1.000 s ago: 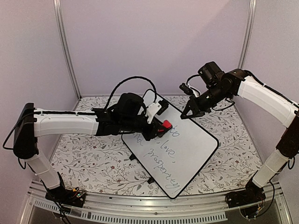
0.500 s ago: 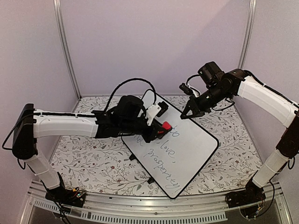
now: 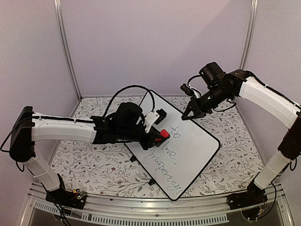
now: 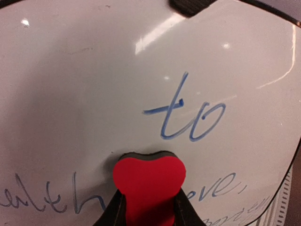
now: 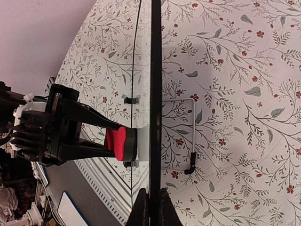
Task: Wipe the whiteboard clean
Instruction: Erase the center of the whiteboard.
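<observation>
**L arm wiping, R arm bracing: "to" sits dead ahead of the eraser.**

The whiteboard [image 3: 193, 146] is propped up diagonally over the floral table [image 3: 84, 160], mid-workspace, btwn both arms. Its far-right rim is pinched by the right gripper [image 3: 192, 114], fingers pressed together on the black edge, so the board is judged braced. The red eraser [image 4: 149, 179] is clamped in the left gripper [image 4: 149, 209], and its felt face appears to be pressed on the white surface. Key relation: the word "to" [image 4: 188, 117] is found just ahead of the eraser, a touch to the right in the wrist view, i.e. toward the held rim. "health" and "love," are seen flanking the eraser. A short push fwd, then a sweep along the row, is what's called for. That's L arm's job, as it's nearer.
</observation>
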Robot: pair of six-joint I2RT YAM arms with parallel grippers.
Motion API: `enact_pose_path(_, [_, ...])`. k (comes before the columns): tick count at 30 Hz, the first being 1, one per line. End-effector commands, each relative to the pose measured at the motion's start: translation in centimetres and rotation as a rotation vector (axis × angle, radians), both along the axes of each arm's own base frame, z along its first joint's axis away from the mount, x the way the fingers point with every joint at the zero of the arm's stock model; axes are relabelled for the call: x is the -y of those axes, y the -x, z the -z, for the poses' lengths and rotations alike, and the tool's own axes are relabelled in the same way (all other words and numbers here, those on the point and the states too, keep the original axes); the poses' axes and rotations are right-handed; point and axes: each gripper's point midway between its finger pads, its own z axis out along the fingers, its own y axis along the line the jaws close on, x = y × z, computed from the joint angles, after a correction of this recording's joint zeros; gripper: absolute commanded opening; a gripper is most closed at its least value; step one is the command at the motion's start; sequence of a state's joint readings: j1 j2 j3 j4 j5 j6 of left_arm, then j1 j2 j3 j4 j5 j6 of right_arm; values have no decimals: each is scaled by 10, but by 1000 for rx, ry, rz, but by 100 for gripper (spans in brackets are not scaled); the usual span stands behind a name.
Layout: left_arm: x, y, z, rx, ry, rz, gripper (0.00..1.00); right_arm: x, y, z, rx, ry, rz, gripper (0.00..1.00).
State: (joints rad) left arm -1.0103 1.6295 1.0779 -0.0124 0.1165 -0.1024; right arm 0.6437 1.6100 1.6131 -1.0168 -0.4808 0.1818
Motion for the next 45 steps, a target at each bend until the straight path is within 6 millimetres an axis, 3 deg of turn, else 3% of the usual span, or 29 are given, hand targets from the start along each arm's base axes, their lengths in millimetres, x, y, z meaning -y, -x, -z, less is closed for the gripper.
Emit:
enact_pose_path(1, [6, 2, 9, -4, -35, 5, 0, -25, 16, -16, 52, -65, -139, 0])
enact_pose_path(10, [14, -4, 9, 17, -37, 13, 0, -25, 17, -19, 52, -70, -138, 0])
enact_pose_path(31, [26, -11, -16, 56, -8, 27, 0, -29, 12, -23, 57, -76, -135, 0])
enact_pose_path(45, [29, -10, -21, 57, -3, 40, 0, -31, 9, -21, 56, -70, -133, 0])
